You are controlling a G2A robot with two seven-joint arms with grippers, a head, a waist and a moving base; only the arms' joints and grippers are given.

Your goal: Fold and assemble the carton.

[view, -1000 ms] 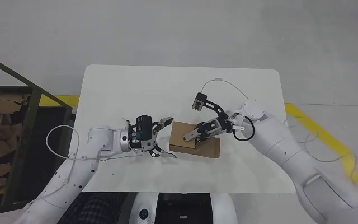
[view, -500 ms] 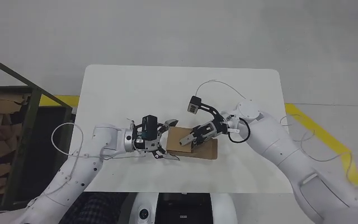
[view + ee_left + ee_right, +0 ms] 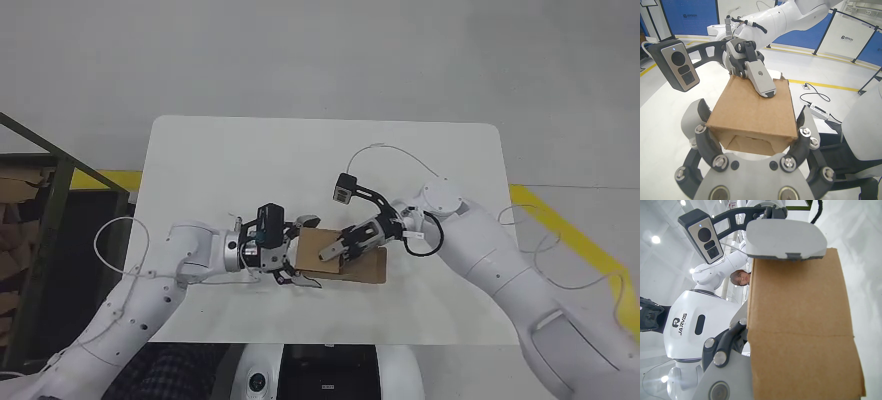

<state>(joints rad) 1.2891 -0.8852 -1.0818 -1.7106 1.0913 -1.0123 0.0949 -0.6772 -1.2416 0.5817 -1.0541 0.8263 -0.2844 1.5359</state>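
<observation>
Left gripper jaws are straddling the carton wide over the middle of the table. Right gripper is resting on top; its jaws are shut.

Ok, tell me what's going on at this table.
A two-armed robot is working on a brown cardboard carton above the white table. The right gripper is clamped on the carton's top panel, with one finger lying flat across it. The left gripper is open, its fingers spread to either side of the carton's open end, where inner flaps show. That end is not yet closed.
</observation>
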